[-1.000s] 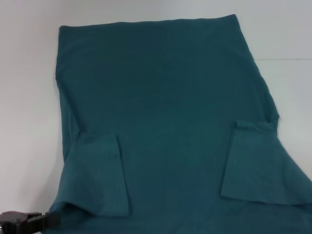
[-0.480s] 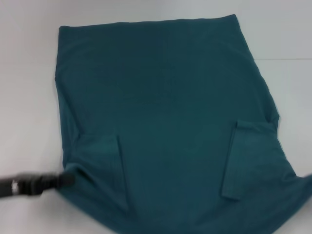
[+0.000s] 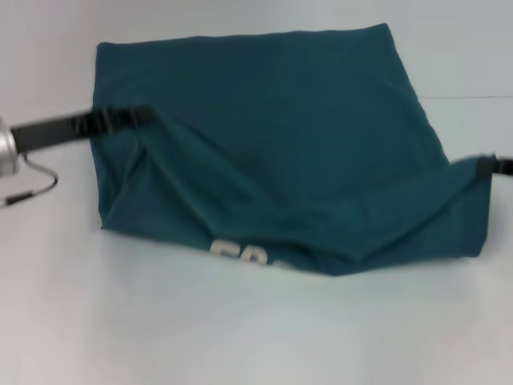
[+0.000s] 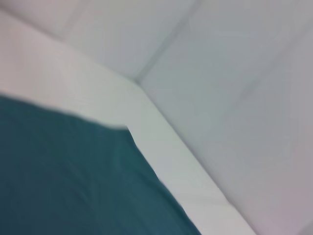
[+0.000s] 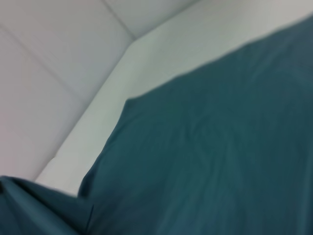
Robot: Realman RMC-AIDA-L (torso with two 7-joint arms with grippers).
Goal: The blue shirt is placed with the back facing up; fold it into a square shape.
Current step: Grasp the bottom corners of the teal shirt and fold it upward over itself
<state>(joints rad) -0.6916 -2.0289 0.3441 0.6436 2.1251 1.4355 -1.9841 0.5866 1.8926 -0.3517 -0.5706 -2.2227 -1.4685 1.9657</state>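
Fingers of both grippers, left (image 3: 144, 115) and right (image 3: 484, 165), apparently pinch the blue shirt's (image 3: 304, 128) lifted near edge.

The blue shirt (image 3: 288, 120) lies across the table (image 3: 240, 329), reaching toward its far edge. The left gripper (image 3: 140, 115) meets the shirt's left side, the right gripper (image 3: 483, 166) its right side, and the near part is doubled back over the rest.

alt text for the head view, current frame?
A blue shirt on a white table is mid-fold, its near edge lifted and carried toward the far edge by the left gripper and right gripper at either side. White lettering peeks out along the front fold.
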